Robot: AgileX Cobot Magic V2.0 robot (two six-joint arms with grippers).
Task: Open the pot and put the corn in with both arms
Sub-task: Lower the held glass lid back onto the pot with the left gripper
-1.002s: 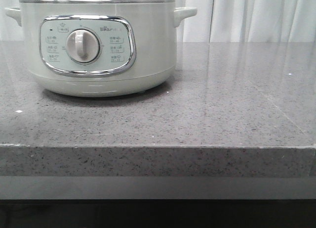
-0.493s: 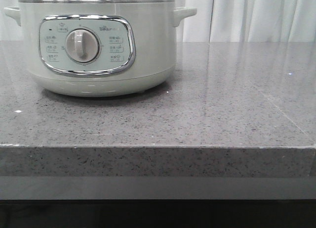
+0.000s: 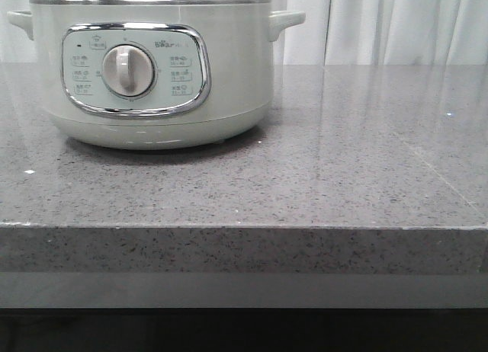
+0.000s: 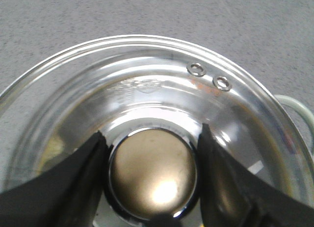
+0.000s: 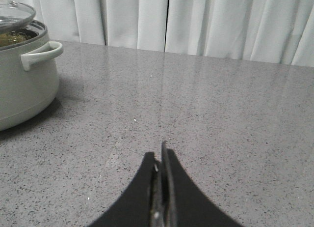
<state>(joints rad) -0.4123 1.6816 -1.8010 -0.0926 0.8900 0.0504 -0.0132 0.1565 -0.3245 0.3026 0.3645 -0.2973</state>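
Desk (image 3: 343, 177): grey speckled stone, carrying the pot.
Pot (image 3: 152, 70): on the desk, off to one side of the right gripper, well apart from it.
Lid (image 4: 147, 84): glass, directly under the left gripper.
Left gripper (image 4: 153, 180): pointing straight down, fingers (image 4: 73, 183) clamped on either side of the lid's knob (image 4: 153, 180).
Right gripper (image 5: 161, 187): low over the desk, pointing level, jaws pressed together, holding nothing.
Corn: not visible.

pot (image 3: 229, 70) panel labels (small print) too blurred to read.
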